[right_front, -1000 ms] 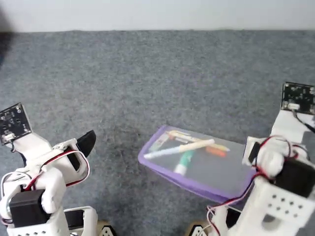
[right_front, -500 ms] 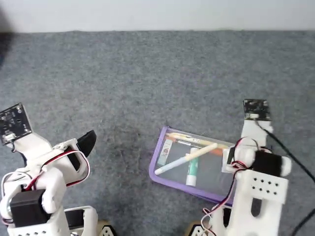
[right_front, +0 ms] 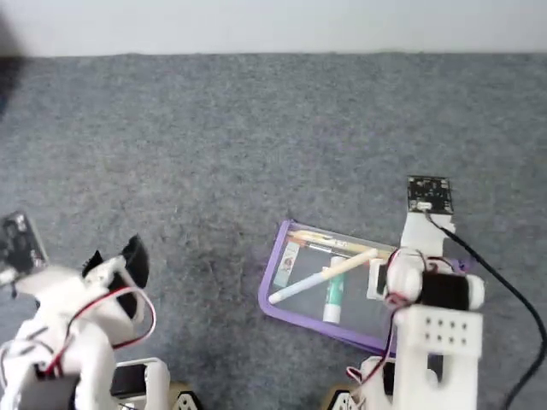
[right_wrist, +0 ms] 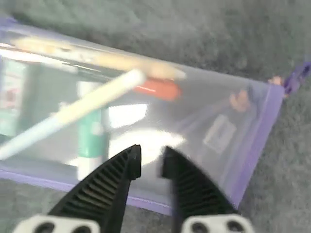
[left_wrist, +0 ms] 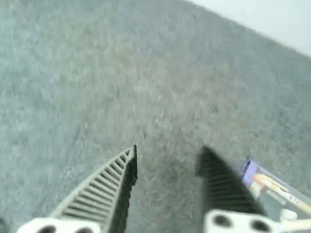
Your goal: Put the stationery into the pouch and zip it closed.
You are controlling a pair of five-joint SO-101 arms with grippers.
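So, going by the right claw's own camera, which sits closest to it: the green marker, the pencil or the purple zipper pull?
1. Green marker, inside the pouch, just beyond the right gripper.
2. Pencil, along the pouch's far edge.
3. Purple zipper pull, out at the pouch's corner.

No text can be read; the small label (right_wrist: 219, 134) on the pouch (right_wrist: 204, 97) is too blurred.
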